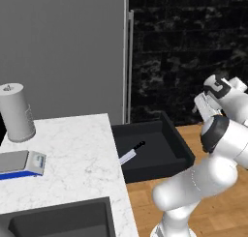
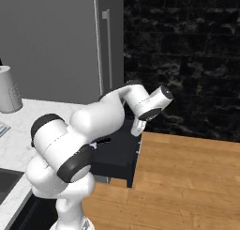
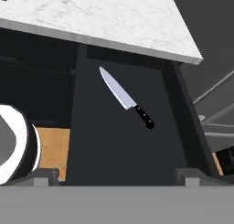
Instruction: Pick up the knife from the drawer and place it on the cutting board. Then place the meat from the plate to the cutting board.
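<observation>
Inside the open drawer [image 3: 119,145], the knife [image 3: 126,98] is seen lying flat and diagonal, blade toward the counter [image 3: 105,17]. Above it, the gripper [image 3: 117,175] is held with jaws wide, holding nothing. Thin, stiff and probably slippery, the knife is best taken by its black handle [image 3: 144,117].
</observation>
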